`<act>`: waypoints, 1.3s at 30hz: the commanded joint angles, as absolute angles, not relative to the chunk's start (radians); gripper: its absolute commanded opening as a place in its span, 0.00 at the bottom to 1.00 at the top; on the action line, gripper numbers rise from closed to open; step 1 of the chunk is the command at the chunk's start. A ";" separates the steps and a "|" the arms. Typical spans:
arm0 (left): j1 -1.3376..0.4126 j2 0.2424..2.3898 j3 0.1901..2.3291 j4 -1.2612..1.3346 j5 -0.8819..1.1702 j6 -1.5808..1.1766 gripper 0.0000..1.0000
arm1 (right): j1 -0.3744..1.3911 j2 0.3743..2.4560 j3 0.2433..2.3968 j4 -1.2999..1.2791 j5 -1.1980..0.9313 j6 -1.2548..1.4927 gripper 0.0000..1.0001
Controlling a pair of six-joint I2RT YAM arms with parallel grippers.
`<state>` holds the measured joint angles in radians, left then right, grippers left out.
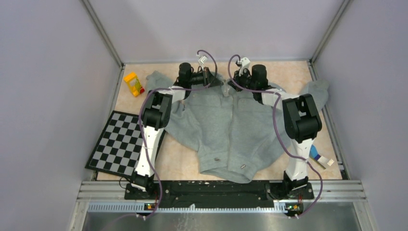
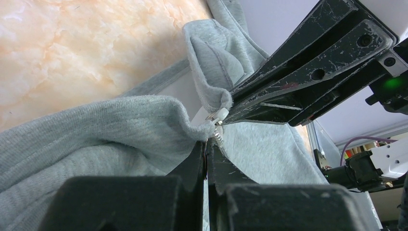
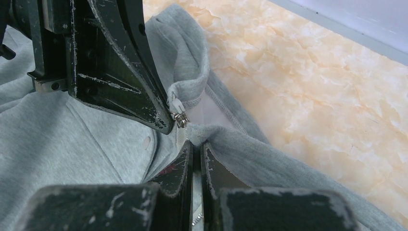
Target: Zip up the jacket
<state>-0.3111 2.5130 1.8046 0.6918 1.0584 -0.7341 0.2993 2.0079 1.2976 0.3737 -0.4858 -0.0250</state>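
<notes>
Far left: checkerboard mat (image 1: 118,144), with a yellow toy block (image 1: 133,83) behind it. Grey jacket (image 1: 231,130) lies flat mid-table (image 1: 183,161), front up, hem toward the arm bases, sleeves spread. Left pincer (image 2: 207,147) is pinched together on collar fabric beside the zipper slider (image 3: 181,119). Right pincer (image 3: 195,147) is likewise clamped on the collar edge, close by the left's tips.

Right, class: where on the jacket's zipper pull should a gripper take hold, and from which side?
Pinch the flat metal pull tab across its faces, coming from the tabletop side. It sticks out, exposed, at the jacket collar edge; the left gripper crowds the other side.
</notes>
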 commanded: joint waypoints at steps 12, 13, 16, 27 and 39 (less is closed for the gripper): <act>-0.324 2.504 1.833 0.676 1.076 -0.686 0.00 | 0.334 2.024 1.373 0.374 -0.485 -0.060 0.00; -0.324 2.504 1.833 0.675 1.076 -0.685 0.00 | 0.334 2.024 1.375 0.373 -0.483 -0.061 0.00; -0.325 2.504 1.834 0.666 1.076 -0.678 0.00 | 0.336 2.021 1.377 0.369 -0.476 -0.067 0.00; -0.335 2.497 1.856 0.574 1.089 -0.594 0.00 | 0.340 2.025 1.397 0.400 -0.528 -0.078 0.00; -0.343 2.492 1.873 0.506 1.103 -0.536 0.00 | 0.298 2.079 1.415 0.562 -0.709 0.036 0.00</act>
